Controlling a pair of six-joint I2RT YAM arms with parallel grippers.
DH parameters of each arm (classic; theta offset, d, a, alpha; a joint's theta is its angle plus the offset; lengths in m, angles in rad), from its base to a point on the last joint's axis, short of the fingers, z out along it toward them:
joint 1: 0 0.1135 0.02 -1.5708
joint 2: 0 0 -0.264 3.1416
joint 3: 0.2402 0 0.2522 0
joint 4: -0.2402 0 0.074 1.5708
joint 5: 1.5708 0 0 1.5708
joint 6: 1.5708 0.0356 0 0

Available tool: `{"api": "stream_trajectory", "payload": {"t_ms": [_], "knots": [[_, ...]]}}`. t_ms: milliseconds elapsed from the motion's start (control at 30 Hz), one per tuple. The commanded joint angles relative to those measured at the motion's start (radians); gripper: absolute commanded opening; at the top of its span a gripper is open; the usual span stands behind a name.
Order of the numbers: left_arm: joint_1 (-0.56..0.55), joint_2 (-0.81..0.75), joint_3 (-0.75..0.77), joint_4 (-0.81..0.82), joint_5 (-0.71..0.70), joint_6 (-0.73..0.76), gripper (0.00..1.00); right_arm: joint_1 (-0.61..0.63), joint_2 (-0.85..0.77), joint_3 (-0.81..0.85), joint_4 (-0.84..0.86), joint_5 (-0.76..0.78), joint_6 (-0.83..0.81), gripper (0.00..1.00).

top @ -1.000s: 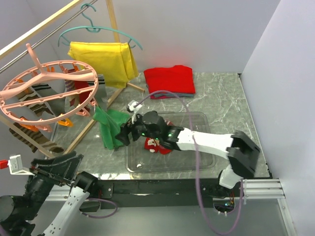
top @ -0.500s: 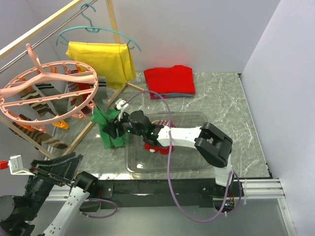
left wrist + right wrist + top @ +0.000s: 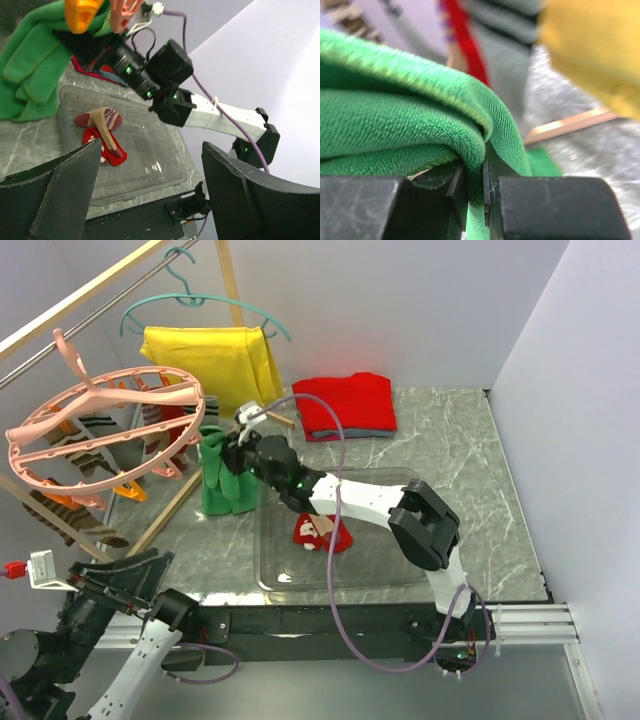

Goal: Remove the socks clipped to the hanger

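Observation:
The pink ring hanger (image 3: 105, 425) hangs at the left with striped socks (image 3: 75, 515) clipped under it. A green fuzzy sock (image 3: 220, 480) hangs from its right rim, under an orange clip (image 3: 82, 12) and a pink clip (image 3: 125, 10). My right gripper (image 3: 232, 452) is shut on this sock's upper fold; in the right wrist view the green sock (image 3: 395, 125) is pinched between the jaws (image 3: 484, 200). A red sock (image 3: 322, 531) and a striped one (image 3: 106, 125) lie in the clear tray (image 3: 400, 540). My left gripper (image 3: 150, 165) stands open and empty at the near left.
A yellow shirt (image 3: 215, 360) hangs on a teal coat hanger (image 3: 200, 305) from the wooden rack (image 3: 170, 510). A folded red garment (image 3: 345, 405) lies at the back of the table. A white wall closes the right side.
My right gripper has moved left and up along the green sock and closed on it. The pink hanger has swung and tilted. The left arm has stayed put.

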Motion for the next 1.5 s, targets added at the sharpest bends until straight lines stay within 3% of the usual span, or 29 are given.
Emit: {"api": "stream_trajectory", "payload": {"t_ms": [0, 133, 400, 567, 767, 800, 933, 1000, 1167, 1200, 1367, 1467], "knots": [[0.001, -0.116, -0.014, 0.027, 0.013, -0.015, 0.86, -0.047, 0.011, 0.083, -0.001, 0.079, 0.009, 0.17], [0.001, -0.114, -0.019, 0.047, 0.024, -0.012, 0.86, -0.1, 0.06, 0.172, -0.073, 0.041, 0.019, 0.19], [0.003, -0.122, -0.022, 0.193, 0.2, -0.011, 0.86, -0.162, 0.15, 0.288, -0.127, 0.027, -0.004, 0.22], [0.001, -0.12, 0.006, 0.181, 0.19, -0.008, 0.86, -0.197, 0.215, 0.391, -0.188, 0.008, 0.0, 0.25], [0.001, -0.129, 0.033, 0.222, 0.182, -0.015, 0.86, -0.213, 0.256, 0.482, -0.254, -0.027, -0.014, 0.36], [0.001, -0.134, 0.038, 0.233, 0.179, -0.015, 0.86, -0.216, 0.253, 0.48, -0.257, -0.038, -0.013, 0.42], [0.001, -0.14, 0.053, 0.256, 0.153, -0.011, 0.86, -0.214, 0.233, 0.467, -0.291, -0.058, -0.005, 0.58], [0.001, -0.131, 0.059, 0.243, 0.138, 0.0, 0.85, -0.214, 0.207, 0.451, -0.305, -0.061, -0.001, 0.72], [0.003, -0.116, 0.085, 0.216, 0.102, 0.026, 0.85, -0.213, 0.129, 0.372, -0.389, -0.054, 0.013, 0.87], [0.001, -0.114, 0.087, 0.211, 0.083, 0.029, 0.85, -0.214, 0.085, 0.347, -0.394, -0.054, 0.019, 0.96], [0.003, -0.108, 0.101, 0.144, 0.035, 0.032, 0.85, -0.211, -0.064, 0.14, -0.399, -0.1, 0.01, 1.0], [0.003, -0.102, 0.112, 0.072, -0.074, 0.02, 0.83, -0.202, -0.165, 0.005, -0.379, -0.101, -0.002, 1.0]]}}
